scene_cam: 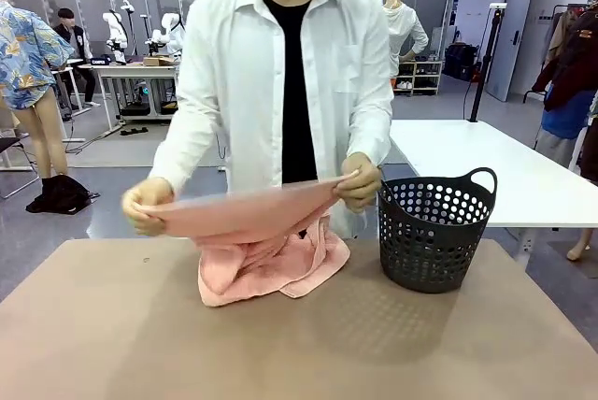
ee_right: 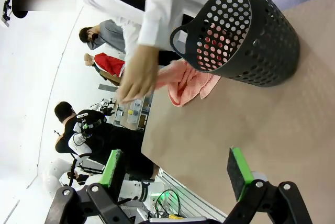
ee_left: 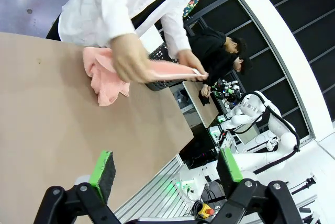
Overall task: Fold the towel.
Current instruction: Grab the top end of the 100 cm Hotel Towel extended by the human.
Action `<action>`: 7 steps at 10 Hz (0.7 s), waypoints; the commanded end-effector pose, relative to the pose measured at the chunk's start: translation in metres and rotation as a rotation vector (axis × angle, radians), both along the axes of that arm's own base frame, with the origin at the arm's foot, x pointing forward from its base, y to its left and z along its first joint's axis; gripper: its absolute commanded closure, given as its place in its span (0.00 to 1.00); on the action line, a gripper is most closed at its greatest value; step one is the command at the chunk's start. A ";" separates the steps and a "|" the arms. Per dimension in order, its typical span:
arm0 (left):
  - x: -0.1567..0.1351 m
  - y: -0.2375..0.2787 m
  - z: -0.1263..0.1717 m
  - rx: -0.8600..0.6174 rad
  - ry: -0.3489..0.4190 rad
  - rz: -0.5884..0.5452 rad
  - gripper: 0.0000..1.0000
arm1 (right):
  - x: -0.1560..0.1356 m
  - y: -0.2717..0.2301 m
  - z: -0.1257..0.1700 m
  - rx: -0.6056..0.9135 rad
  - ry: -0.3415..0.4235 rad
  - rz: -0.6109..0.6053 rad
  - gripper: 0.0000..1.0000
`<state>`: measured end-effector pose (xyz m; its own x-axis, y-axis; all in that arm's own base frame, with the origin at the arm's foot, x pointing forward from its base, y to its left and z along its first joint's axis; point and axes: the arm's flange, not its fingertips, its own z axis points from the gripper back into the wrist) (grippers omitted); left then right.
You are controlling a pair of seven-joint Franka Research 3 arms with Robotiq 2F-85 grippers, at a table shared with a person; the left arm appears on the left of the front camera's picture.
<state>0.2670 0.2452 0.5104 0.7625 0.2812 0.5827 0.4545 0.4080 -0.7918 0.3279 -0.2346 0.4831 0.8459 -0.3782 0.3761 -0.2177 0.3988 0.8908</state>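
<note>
The salmon-pink towel [scene_cam: 266,246] is at the table's far edge, its lower part bunched on the tabletop and its upper edge stretched between the person's two hands [scene_cam: 148,206]. It also shows as the pink towel [ee_left: 107,80] in the left wrist view and as the towel [ee_right: 188,81] beside the basket in the right wrist view. My left gripper [ee_left: 166,167] hovers open over the near table, far from the cloth. My right gripper [ee_right: 177,167] is open too, above bare tabletop, holding nothing.
A dark perforated plastic basket [scene_cam: 434,230] with loop handles stands at the far right of the brown table [scene_cam: 280,344], right of the towel. The person in a white shirt stands at the far edge. A white table lies behind to the right.
</note>
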 end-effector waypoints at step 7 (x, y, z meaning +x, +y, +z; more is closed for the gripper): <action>0.001 0.002 0.002 -0.014 -0.021 -0.005 0.00 | 0.001 -0.001 0.001 0.005 -0.014 0.002 0.00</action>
